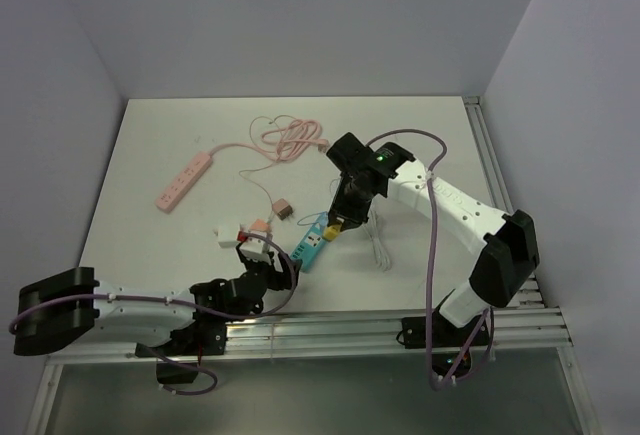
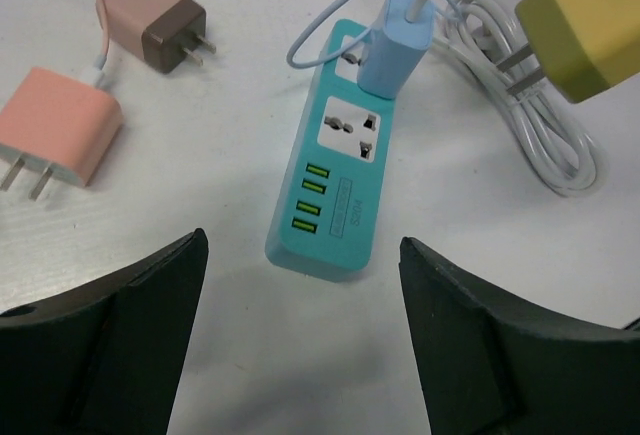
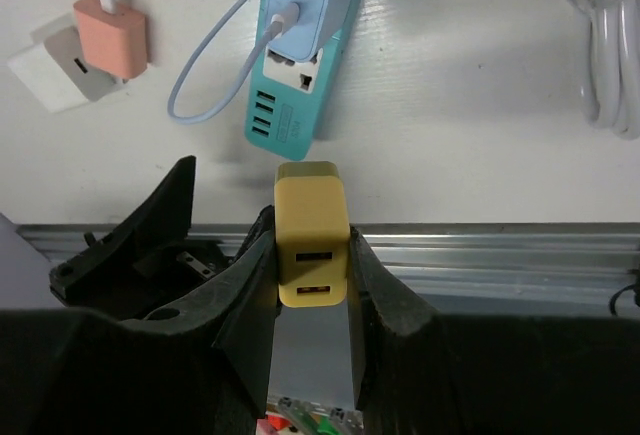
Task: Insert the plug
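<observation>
A teal power strip lies near the table's front, also in the left wrist view and the right wrist view. A light blue plug with a cable sits in its far socket; the near socket is free. My right gripper is shut on a yellow USB plug, held well above the strip, prongs pointing toward it. My left gripper is open and empty, hovering short of the strip's near end.
A pink plug and a brown plug lie left of the strip. A white adapter lies beside them. A coiled white cable lies to the right. A pink power strip with its cord sits at the back left.
</observation>
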Controlling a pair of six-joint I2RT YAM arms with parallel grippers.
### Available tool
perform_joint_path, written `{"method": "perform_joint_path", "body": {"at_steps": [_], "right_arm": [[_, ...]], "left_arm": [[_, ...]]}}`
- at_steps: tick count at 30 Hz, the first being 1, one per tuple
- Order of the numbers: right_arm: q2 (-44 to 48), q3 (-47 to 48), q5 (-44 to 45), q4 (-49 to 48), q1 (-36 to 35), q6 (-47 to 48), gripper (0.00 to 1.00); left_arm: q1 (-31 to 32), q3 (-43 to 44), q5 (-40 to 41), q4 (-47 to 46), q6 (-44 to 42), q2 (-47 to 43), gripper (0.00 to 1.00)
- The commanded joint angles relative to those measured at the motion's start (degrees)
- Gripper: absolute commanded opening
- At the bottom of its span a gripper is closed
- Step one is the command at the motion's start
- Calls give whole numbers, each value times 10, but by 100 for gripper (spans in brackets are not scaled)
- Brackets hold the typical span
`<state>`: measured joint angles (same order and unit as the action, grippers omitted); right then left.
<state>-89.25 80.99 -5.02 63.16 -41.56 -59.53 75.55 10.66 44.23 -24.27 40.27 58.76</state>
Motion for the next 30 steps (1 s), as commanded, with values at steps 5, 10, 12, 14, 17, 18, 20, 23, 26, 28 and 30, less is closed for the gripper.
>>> {"method": "perform_joint_path", "body": {"at_steps": [5,10,12,14,17,18,20,23,26,28,30], "right_arm": [[-5,1,30,-8,-23,-73,0],[-70,52,63,34,-57,-98,0],[-87,61,90,45,-63,-107,0],[-101,61,101,46,-65,-108,0],[-117,65,115,48,-68,-115,0],[-121,66,127,50,-68,-120,0],[-129,75,146,50,-70,-124,0],[-138,89,173,53,-77,-124,0],[-151,97,183,51,-82,-124,0],[-159,101,181,49,-84,-124,0],[-167,101,176,41,-84,-126,0]], "left_arm": [[6,0,8,-189,-87,84,72],[6,-13,11,-252,-93,132,75],[6,-6,9,-258,-96,150,78],[6,0,5,-254,-97,160,77],[5,11,17,-229,-70,180,73],[5,9,24,-227,-52,186,73],[4,3,31,-221,-29,185,71],[-4,-11,24,-207,9,169,70],[-6,-19,33,-176,31,144,70],[-8,-22,30,-172,36,137,70],[-10,-21,29,-163,42,129,70]]}}
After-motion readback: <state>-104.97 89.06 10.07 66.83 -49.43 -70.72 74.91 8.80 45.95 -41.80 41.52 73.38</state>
